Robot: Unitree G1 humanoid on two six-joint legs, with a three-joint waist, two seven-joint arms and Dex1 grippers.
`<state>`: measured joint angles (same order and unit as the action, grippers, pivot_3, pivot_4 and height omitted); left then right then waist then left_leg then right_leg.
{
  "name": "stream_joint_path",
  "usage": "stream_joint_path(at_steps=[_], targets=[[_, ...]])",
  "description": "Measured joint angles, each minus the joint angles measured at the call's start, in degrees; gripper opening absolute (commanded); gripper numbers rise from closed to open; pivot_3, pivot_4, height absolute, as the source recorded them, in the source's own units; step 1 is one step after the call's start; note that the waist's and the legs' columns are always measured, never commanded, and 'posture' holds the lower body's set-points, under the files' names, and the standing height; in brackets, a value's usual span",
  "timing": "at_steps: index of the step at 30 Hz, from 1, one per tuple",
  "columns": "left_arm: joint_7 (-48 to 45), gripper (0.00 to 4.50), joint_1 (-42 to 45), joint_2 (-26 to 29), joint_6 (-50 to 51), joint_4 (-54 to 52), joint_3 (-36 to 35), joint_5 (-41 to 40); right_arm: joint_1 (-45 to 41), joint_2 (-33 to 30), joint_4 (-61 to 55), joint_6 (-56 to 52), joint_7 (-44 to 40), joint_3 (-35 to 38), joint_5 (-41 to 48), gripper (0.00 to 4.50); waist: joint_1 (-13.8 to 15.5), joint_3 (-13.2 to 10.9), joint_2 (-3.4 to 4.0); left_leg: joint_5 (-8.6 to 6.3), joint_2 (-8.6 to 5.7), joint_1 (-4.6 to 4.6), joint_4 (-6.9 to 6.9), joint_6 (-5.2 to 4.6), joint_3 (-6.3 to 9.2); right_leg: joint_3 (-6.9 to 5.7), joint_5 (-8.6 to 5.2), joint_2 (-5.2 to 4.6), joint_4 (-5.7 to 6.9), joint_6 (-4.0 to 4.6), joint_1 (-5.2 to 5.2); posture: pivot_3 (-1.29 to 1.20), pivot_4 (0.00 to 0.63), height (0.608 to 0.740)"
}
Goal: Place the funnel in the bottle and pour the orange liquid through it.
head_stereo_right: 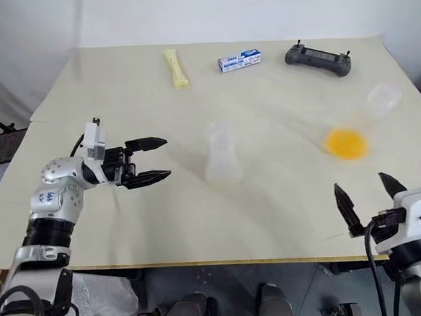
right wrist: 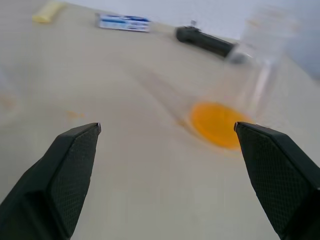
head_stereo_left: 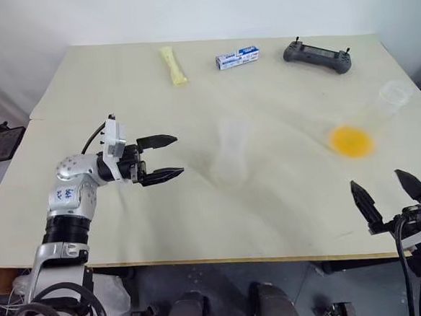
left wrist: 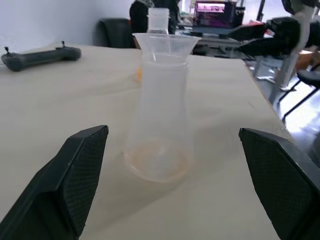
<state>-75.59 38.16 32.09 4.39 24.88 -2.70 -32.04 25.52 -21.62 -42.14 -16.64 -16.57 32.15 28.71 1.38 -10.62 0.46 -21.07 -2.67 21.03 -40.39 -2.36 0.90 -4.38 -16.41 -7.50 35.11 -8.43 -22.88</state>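
Left gripper (head_stereo_left: pixel 168 158): jaws spread wide, holding nothing, pointing sideways across the table toward the bottle, with a clear gap between them.
Right gripper (head_stereo_left: pixel 389 192): jaws fully apart, empty, at the near right edge of the table, aimed forward toward the orange liquid.
Bottle (left wrist: pixel 159 110): clear conical flask, upright at mid-table, touched by neither gripper.
Funnel (left wrist: pixel 165 44): seated in the bottle's mouth; the left wrist view shows its wide cone plainly, while the head views give just a pale blur there.
Orange liquid (right wrist: pixel 218 123): a round pool in the base of a clear long-necked flask (head_stereo_left: pixel 390 100) on the right side of the table; the right wrist view shows the flask rising above the pool.
Bottle contents: a faint orange tint at the bottom, visible in the left wrist view.
Table (head_stereo_left: pixel 120 99): pale surface.
Far edge: yellow sachet (head_stereo_left: pixel 174 65), blue and white box (head_stereo_left: pixel 237 57), dark handheld controller (head_stereo_left: pixel 317 56).
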Motion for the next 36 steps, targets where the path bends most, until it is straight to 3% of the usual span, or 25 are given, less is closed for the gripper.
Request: stream_joint_path(at_steps=[11,23,28,36], targets=[[1.8,4.45,-3.8,-1.6,3.3,-4.9,-5.7,-1.8,-4.8,-1.5,1.8,-2.1,3.2,2.5,0.9,4.50,-0.2,0.0,0.05,0.00,0.01,-0.07,0.00,-0.01,-0.13,0.09,0.00,0.01,0.03,0.00,-0.01,0.00,0.150,0.740],[4.5,4.45,-8.9,-2.1,6.9,-13.1,-7.7,-2.5,-21.1,-9.7,20.3,-4.5,-0.3,2.7,2.1,4.50,-0.1,0.1,0.10,0.01,0.01,-0.06,0.03,-0.02,-0.10,0.08,0.00,-0.01,0.01,0.01,-0.01,0.00,0.150,0.740],[5.9,4.45,-10.1,-2.6,7.6,-16.1,-8.0,-2.8,-32.0,-13.5,30.3,-4.3,-2.8,1.9,1.9,4.50,-0.7,0.1,0.12,0.05,0.01,-0.10,0.08,-0.08,-0.29,0.16,0.00,-0.07,-0.06,0.00,-0.01,0.00,0.150,0.740],[7.4,4.45,-12.1,-2.6,8.2,-18.2,-8.6,-3.7,-39.1,-13.8,39.9,-3.3,-7.0,-1.1,1.5,4.50,-0.6,0.1,0.13,0.07,-0.02,-0.09,0.18,-0.05,-0.25,0.11,0.00,-0.10,-0.07,0.00,-0.03,0.00,0.150,0.740]])
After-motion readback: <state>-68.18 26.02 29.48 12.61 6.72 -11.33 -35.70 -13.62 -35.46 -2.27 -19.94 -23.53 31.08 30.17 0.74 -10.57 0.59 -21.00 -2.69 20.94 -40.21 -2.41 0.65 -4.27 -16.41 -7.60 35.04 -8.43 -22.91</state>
